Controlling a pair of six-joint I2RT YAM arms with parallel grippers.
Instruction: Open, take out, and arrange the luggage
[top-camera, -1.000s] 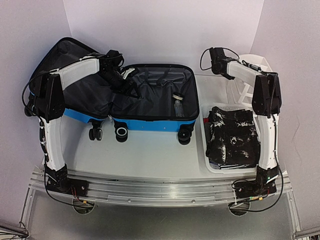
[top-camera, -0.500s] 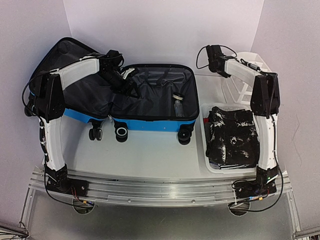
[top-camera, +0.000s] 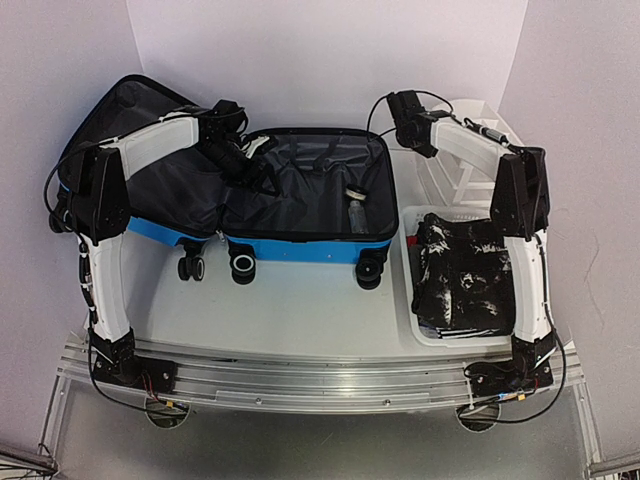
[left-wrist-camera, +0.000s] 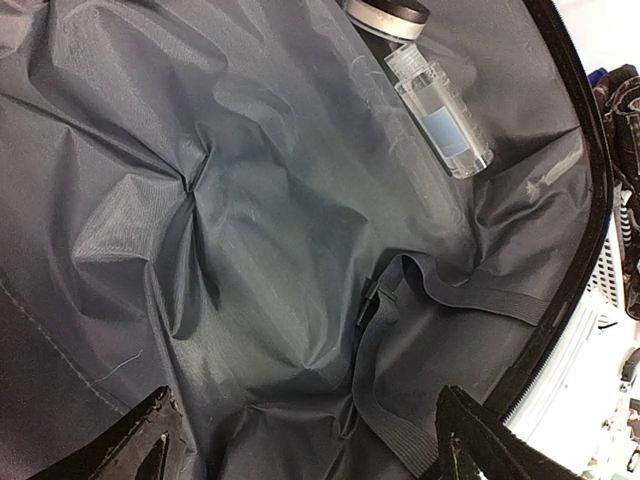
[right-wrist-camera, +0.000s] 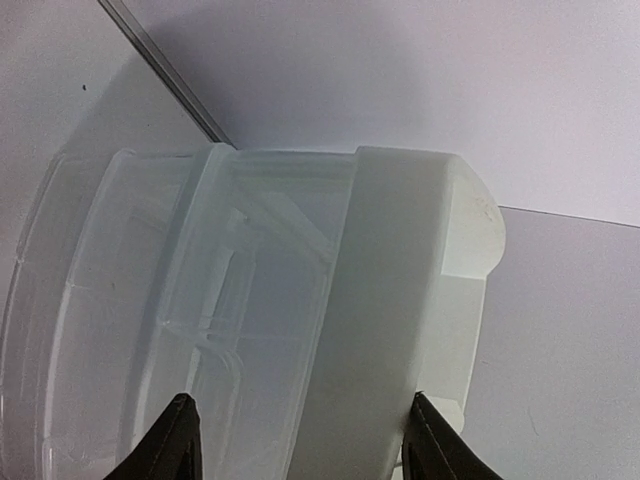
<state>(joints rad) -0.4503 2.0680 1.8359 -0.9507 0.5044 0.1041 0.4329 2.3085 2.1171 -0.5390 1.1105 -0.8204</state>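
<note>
Over the grey lining (left-wrist-camera: 250, 250) of the open luggage (top-camera: 300, 248), the left end effector (left-wrist-camera: 310, 448) hangs with its jaws spread wide and nothing between them. A flat strap (left-wrist-camera: 450, 292) lies just ahead of it, and a clear bottle (left-wrist-camera: 440, 120) rests farther on by the case's rim. The right end effector (right-wrist-camera: 305, 448) has its jaws around the edge of the white drawer organizer (right-wrist-camera: 300, 300) at the back right corner and is moving it left. The luggage lies open on the left and middle of the desk (top-camera: 300, 310), wheels toward the arms. A white basket (top-camera: 440, 341) of dark clothes (top-camera: 465, 265) sits to its right.
</note>
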